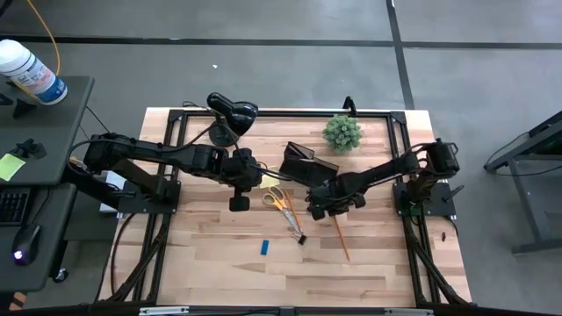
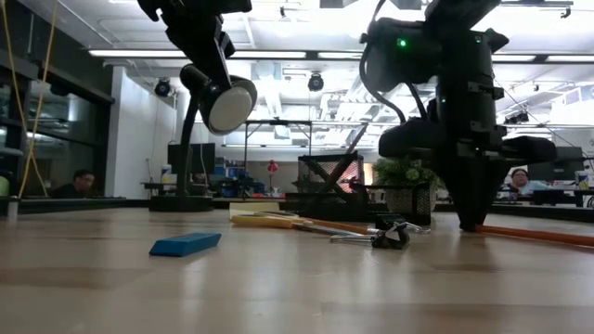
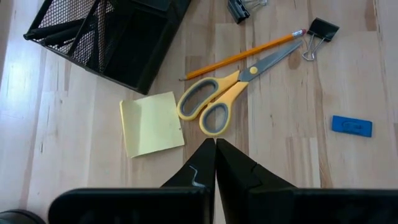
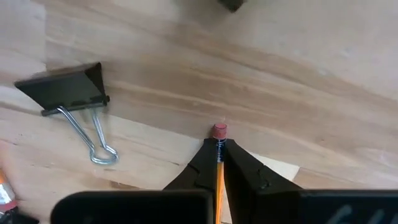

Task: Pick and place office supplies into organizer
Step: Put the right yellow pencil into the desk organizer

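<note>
My right gripper [image 4: 219, 149] stands at the table's middle right [image 1: 335, 211], pointing down, shut on an orange pencil [image 1: 342, 239] that lies on the table. A black binder clip [image 4: 68, 90] lies just beside it. My left gripper [image 3: 216, 146] hangs shut above the table [image 1: 239, 202], holding nothing. Under it lie the yellow sticky-note pad [image 3: 151, 122], yellow-handled scissors [image 3: 214, 102], a second pencil [image 3: 242, 56] and a blue block [image 3: 351, 125]. The black mesh organizer [image 1: 307, 163] stands at the far middle. My right gripper pinches the pencil between its two fingers just behind the pink eraser [image 4: 219, 130], at the metal band [image 4: 219, 147]. The fingers come from above, pointing down, across the pencil. The pencil's shaft [image 2: 538, 234] lies flat on the table, its tip toward the near edge.
A small green potted plant [image 1: 342, 132] and a black desk lamp [image 1: 230, 114] stand at the table's far edge, either side of the organizer. Bare wood lies toward the near edge [image 1: 290, 281]. People sit in the room behind the table.
</note>
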Controlling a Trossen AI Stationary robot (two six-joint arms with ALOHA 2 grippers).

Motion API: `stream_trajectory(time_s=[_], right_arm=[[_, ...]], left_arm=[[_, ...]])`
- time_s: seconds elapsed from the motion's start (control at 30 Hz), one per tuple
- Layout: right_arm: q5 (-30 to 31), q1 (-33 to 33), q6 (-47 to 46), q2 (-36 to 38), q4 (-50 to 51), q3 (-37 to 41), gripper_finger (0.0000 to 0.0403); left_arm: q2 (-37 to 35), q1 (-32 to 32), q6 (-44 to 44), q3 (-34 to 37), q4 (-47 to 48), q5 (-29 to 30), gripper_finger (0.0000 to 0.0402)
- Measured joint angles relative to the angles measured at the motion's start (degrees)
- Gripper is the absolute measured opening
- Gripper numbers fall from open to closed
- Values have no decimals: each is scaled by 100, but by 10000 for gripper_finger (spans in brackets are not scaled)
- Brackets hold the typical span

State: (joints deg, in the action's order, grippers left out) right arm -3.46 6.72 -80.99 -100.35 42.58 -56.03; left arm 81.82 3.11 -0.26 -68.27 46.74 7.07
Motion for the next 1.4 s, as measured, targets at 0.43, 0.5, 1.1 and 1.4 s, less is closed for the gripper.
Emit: stream_trajectory(time_s=[0.43,0.5,1.1,1.4], right_arm=[[254,16,6,862,214,-1,1],[288,-33,7,919,236,-2,1],[17,-267,6,500,359,-13,97],[-17,-377,31,259,247,-15,97]], left_arm=[[1,0,0,0,2,1,3],[0,0,0,0,0,0,3],[1,0,-2,0,-42,96,3],[2,-2,-2,0,-39,114,3]])
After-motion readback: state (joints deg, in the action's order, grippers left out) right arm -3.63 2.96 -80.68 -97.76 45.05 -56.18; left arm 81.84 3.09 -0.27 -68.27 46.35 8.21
